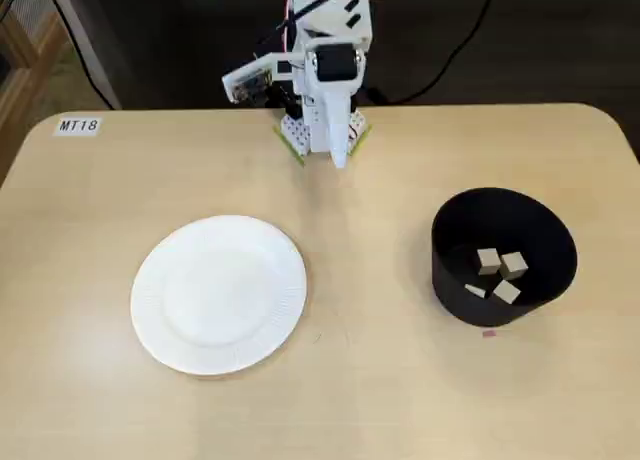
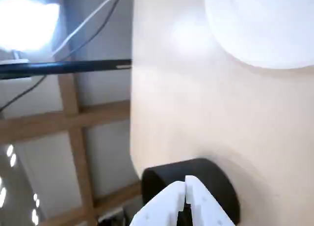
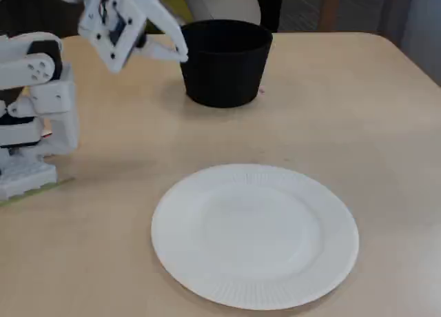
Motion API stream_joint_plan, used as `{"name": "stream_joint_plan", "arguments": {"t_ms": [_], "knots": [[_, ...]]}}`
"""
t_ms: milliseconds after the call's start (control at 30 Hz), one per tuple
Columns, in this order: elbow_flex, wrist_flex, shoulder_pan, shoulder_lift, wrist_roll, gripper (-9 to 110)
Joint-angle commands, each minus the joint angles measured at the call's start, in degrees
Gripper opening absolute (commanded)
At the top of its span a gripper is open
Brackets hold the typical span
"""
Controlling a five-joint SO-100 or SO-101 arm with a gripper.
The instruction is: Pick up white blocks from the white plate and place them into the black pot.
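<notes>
The table [image 1: 380, 400] held the white plate [image 1: 218, 293], bare, toward eight o'clock in a fixed view, with the black pot [image 1: 503, 256] well apart near four o'clock. Several white blocks [image 1: 500, 270] lay inside the pot. The gripper [image 2: 185, 186] sat folded near the arm's base at twelve o'clock, fingertips pressed together and holding nothing.

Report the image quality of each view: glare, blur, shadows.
Wrist view: soft and blurred throughout, a blown-out window glare at upper left, the white plate overexposed. A fixed view from above: even light, the white blocks legible inside the black pot. The other fixed view: sharp, faint shadow beside the pot.
</notes>
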Motion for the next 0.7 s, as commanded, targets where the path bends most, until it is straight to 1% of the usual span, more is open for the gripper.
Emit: {"name": "stream_joint_plan", "arguments": {"t_ms": [0, 367, 667], "knots": [[5.10, -2.02, -0.18, 2.11, -0.44, -2], [16.88, -8.70, -2.02, 2.11, 0.44, -2], [16.96, -8.96, -1.93, 2.11, 0.70, -2]]}}
